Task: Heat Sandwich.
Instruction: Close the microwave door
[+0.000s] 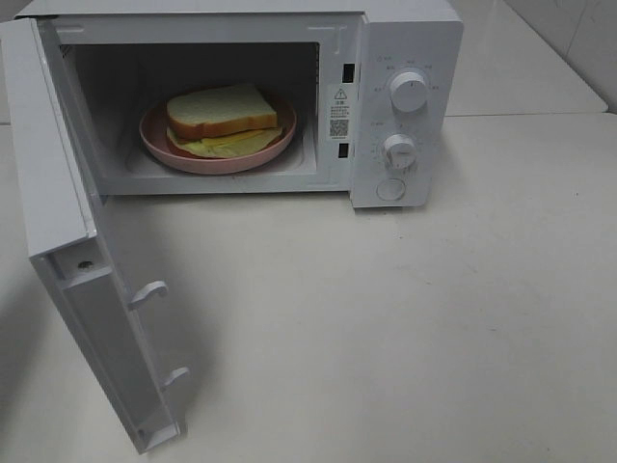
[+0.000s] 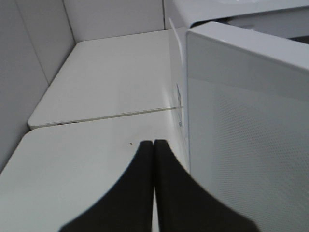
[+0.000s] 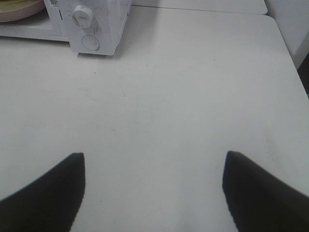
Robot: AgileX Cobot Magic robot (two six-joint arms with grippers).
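Note:
The sandwich [image 1: 224,118], white bread over pale yellow-green filling, lies on a round pink plate [image 1: 159,140] inside the open white microwave [image 1: 405,58]. Its door [image 1: 92,289] swings out toward the front left. Neither gripper shows in the exterior high view. In the left wrist view my left gripper [image 2: 154,145] is shut, its black fingers pressed together with nothing between them, right beside the outer face of the door [image 2: 246,135]. My right gripper [image 3: 153,162] hangs open over bare table, far from the microwave's control panel [image 3: 89,29]; the plate's edge [image 3: 17,7] peeks in at a corner.
The microwave has two white knobs [image 1: 409,91] and a round button [image 1: 390,189] on its right panel. White table [image 1: 405,328] spreads in front and to the right. A seam [image 2: 101,117] splits two table tops left of the door, with walls behind.

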